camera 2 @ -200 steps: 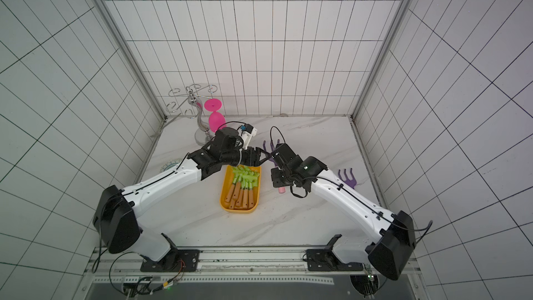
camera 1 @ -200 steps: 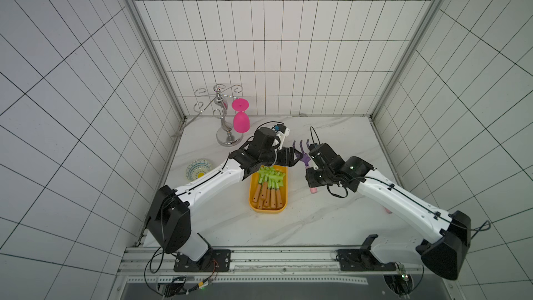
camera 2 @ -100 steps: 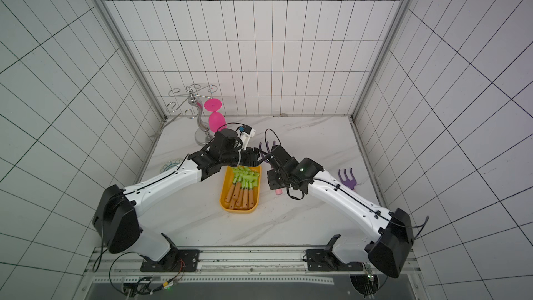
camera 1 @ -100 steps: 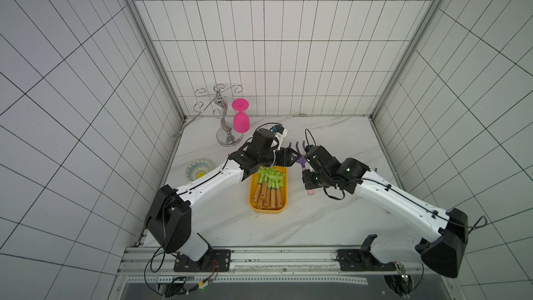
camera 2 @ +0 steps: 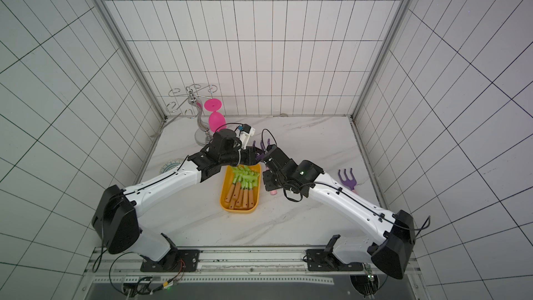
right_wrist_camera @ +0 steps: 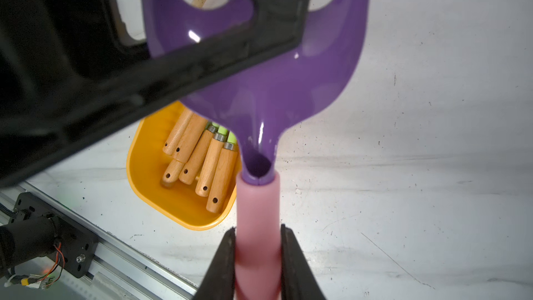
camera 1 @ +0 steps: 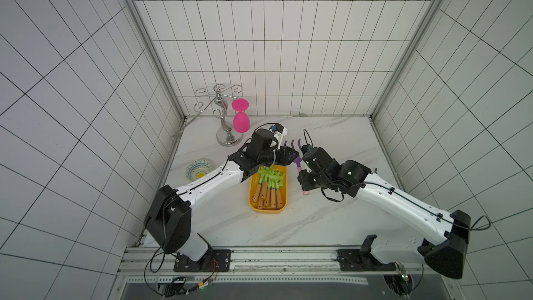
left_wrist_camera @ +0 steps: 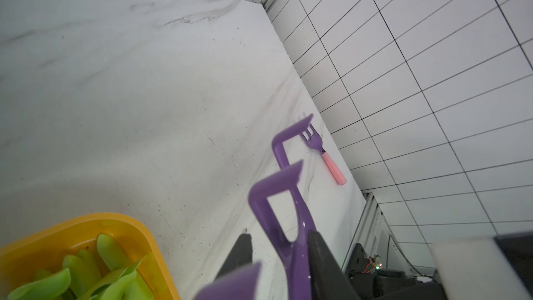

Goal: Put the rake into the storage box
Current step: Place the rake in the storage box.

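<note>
The purple rake [right_wrist_camera: 259,82] is held above the tabletop [camera 1: 331,145], just to the right of the storage box. Its pink handle is clamped in the right gripper's [right_wrist_camera: 257,258] jaws, and its head is between the left gripper's [left_wrist_camera: 277,255] closing jaws. Bare tabletop is left toward the right wall, where a second rake [camera 2: 347,178] lies.

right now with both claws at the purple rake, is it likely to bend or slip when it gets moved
The purple rake looks like glossy moulded plastic holding its shape, so probably stiff, not floppy. Its sheen suggests the head could slide in the left claw. The right claw is shut on the matte pink handle, likely the surer hold. It probably weighs little.
</note>
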You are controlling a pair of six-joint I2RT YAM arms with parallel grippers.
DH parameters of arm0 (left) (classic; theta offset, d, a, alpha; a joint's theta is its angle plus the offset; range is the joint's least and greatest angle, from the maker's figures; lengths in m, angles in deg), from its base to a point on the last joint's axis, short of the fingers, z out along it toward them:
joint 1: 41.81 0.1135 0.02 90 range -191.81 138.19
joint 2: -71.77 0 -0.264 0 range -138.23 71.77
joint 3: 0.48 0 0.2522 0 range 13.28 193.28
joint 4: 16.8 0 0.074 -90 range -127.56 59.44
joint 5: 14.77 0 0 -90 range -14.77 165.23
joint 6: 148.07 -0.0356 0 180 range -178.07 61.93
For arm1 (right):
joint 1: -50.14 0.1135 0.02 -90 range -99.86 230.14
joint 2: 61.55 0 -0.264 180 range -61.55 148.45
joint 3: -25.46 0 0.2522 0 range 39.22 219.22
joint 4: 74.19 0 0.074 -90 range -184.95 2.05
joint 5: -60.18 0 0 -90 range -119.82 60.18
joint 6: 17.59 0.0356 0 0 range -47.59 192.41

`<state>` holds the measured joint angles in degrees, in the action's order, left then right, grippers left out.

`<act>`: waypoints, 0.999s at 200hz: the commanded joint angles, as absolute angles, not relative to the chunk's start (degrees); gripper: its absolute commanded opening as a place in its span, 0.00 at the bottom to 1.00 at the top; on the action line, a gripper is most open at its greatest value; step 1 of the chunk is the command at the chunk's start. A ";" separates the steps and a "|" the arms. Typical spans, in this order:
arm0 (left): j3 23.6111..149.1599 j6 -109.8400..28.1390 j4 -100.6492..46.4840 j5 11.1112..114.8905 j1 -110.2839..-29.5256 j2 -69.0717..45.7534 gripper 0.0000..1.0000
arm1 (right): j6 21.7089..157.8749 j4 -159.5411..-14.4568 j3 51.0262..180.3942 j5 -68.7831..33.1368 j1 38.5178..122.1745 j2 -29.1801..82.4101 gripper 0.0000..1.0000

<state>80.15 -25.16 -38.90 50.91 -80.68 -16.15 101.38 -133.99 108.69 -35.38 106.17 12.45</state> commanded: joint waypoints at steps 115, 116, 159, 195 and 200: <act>80.70 -32.72 -56.21 30.07 -68.84 -12.08 0.00 | 101.76 -131.15 107.07 -44.75 105.90 0.73 0.82; 80.74 -32.92 -56.79 30.06 -68.73 -12.08 0.00 | 101.76 -131.17 106.94 -44.80 105.75 0.61 0.82; 79.38 -43.96 -66.05 29.20 -62.81 -14.28 0.00 | 103.04 -131.18 102.53 -40.07 102.97 2.30 0.81; 76.32 -46.72 -62.56 29.51 -61.74 -16.41 0.00 | 103.30 -130.66 101.12 -37.52 102.96 5.39 0.80; 75.92 -46.79 -62.24 30.04 -61.67 -16.66 0.00 | 103.26 -130.59 100.86 -37.54 102.97 5.55 0.80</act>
